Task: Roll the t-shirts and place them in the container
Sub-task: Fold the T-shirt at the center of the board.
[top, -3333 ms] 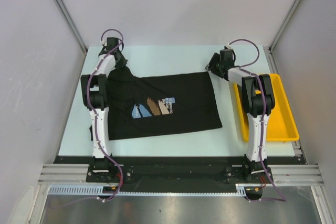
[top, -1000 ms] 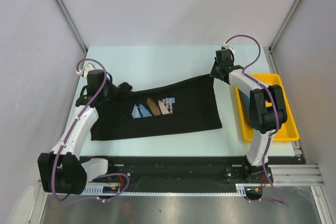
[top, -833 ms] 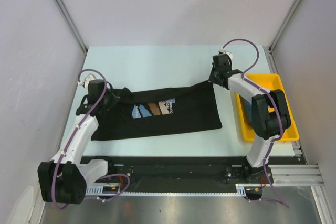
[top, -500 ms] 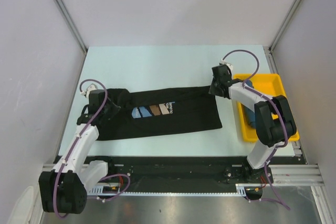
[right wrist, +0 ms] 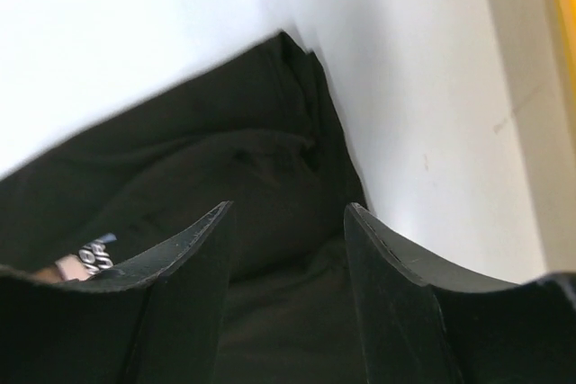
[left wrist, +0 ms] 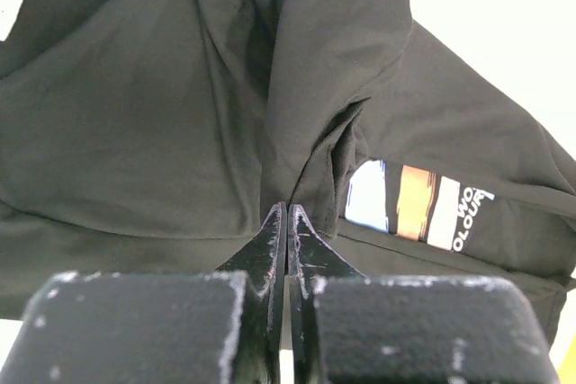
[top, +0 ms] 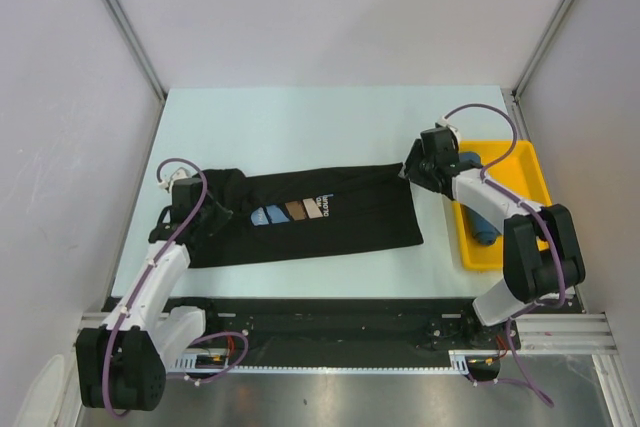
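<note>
1. The top camera sits high behind the arm bases, looking down and forward across the whole surface (top: pixel 320 127). It takes in the left arm (top: pixel 160 272), the right arm (top: pixel 485 187), the black t-shirt (top: pixel 340 232) and the yellow tray (top: pixel 522 169).
2. The left wrist camera peers along the left gripper (left wrist: pixel 286 215) from very close, its view filled by shirt folds and the chest print (left wrist: pixel 414 209).
3. The right wrist camera, tilted and equally close, looks out between the fingers (right wrist: pixel 180 267) of the right gripper (right wrist: pixel 288 209) at the shirt's corner. The print appears in all three views.

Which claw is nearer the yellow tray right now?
Right. The right claw hangs just left of the yellow tray; the left claw pinches the black t-shirt at its opposite end.
</note>
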{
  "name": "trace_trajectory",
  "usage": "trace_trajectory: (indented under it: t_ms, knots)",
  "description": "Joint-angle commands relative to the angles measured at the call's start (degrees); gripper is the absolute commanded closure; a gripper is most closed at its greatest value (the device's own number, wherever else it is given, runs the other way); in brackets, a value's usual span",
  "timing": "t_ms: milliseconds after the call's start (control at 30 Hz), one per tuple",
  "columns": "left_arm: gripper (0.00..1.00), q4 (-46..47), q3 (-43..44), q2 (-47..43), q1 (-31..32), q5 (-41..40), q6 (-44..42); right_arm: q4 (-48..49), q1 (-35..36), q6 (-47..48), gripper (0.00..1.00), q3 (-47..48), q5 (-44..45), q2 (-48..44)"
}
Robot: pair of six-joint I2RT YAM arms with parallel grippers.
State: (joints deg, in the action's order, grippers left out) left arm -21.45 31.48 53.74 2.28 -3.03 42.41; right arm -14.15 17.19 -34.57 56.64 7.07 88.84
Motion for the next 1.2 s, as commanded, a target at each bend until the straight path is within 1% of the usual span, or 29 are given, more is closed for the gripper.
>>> trace_trajectory:
  t_ms: [0, 100, 133, 167, 300, 400, 433, 500, 533, 600, 633, 733, 1033, 1167]
  knots:
    - [1.00, 2.03, 1.65, -0.04, -0.35, 1.27, -1.02, 8.16, -1.02, -3.14, 0.43, 0.22, -4.61, 1.95]
    - [1.00, 2.38, 1.74, 0.14, -0.35, 1.62, -1.10, 10.63, -1.19, -3.66, 0.50, 0.66, -5.13, 5.02]
    - [1.00, 2.38, 1.82, 0.23, -0.35, 1.71, -1.10, 10.81, -1.19, -3.75, 0.53, 1.36, -5.49, 5.90]
    - [1.00, 2.47, 2.00, 0.49, -0.35, 1.62, -1.19, 10.64, -1.19, -3.75, 0.54, 1.63, -5.66, 7.47]
    - [1.00, 2.21, 2.44, 1.02, -0.35, 1.80, -1.54, 10.99, -1.20, -4.11, 0.60, 1.98, -5.58, 9.07]
    - [1.00, 1.68, 2.79, 0.93, -0.35, 1.62, -1.72, 10.55, -1.28, -3.93, 0.67, 1.98, -4.88, 8.72]
    - [1.00, 1.59, 2.97, 0.85, -0.35, 1.71, -1.89, 10.55, -1.46, -3.67, 0.71, 1.98, -4.70, 8.46]
    - [1.00, 0.89, 3.32, 0.50, -0.35, 1.19, -2.07, 9.94, -1.46, -3.05, 0.76, 1.98, -4.35, 7.84]
    - [1.00, 0.80, 3.41, 0.06, -0.35, 1.18, -2.25, 9.76, -1.37, -2.79, 0.82, 1.98, -4.35, 7.15]
    - [1.00, 0.19, 4.11, -0.30, -0.35, 0.66, -2.51, 9.06, -1.37, -1.91, 0.87, 1.98, -4.35, 6.70]
    - [1.00, -0.16, 4.37, -0.73, -0.35, 0.48, -2.86, 8.62, -1.28, -1.73, 0.91, 1.98, -4.35, 6.26]
    - [1.00, -1.48, 5.43, -1.44, -0.35, -0.05, -3.65, 6.07, -0.76, 0.02, 0.97, 1.98, -3.38, 4.86]
    - [1.00, -4.91, 6.57, -3.99, -1.14, -1.19, -5.50, -1.66, 3.11, 5.38, 0.99, 1.72, 6.71, 0.37]
    - [1.00, -5.88, 5.52, -3.99, -1.93, -0.58, -5.33, -1.67, 2.85, 5.65, 0.97, -0.56, 7.78, 0.20]
